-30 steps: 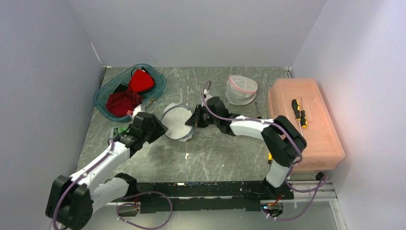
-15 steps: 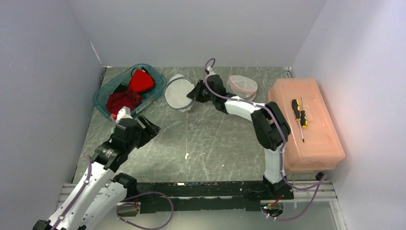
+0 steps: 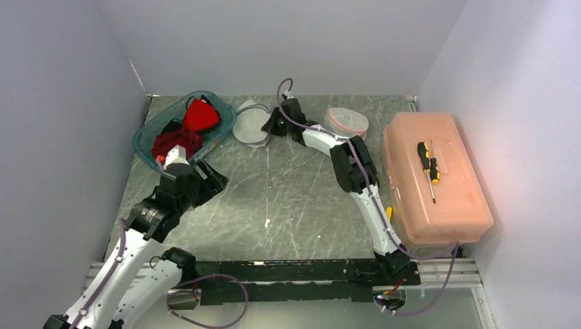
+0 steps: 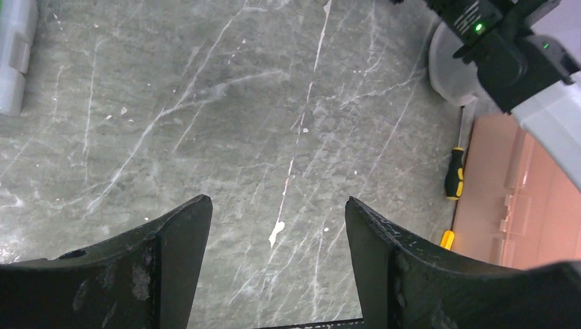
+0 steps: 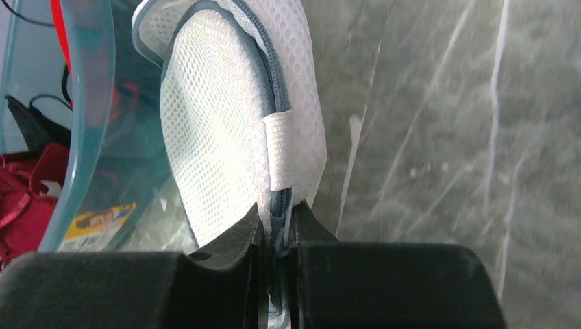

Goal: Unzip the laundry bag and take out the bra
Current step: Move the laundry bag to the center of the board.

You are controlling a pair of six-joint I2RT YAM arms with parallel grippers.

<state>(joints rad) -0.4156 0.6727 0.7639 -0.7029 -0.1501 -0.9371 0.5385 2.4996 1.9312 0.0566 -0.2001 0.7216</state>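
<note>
The white mesh laundry bag (image 3: pixel 249 126) with a grey zipper (image 5: pixel 276 75) is at the back of the table, beside the teal bin (image 3: pixel 146 142). My right gripper (image 3: pixel 273 125) is shut on the bag's zipper edge (image 5: pixel 277 229); in the right wrist view the bag (image 5: pixel 219 144) rests on the table. I cannot see inside the bag. Red garments (image 3: pixel 200 115) with black straps lie in the bin. My left gripper (image 3: pixel 209 178) is open and empty over bare table (image 4: pixel 277 212).
A second mesh pouch with a pink rim (image 3: pixel 346 122) stands at the back. An orange lidded box (image 3: pixel 438 199) with a screwdriver (image 3: pixel 428 164) on it fills the right side. Another screwdriver (image 4: pixel 453 179) lies on the table beside the box.
My right gripper carried the laundry bag from the table's middle to the back, next to the teal bin. My left gripper rose and opened wider.
</note>
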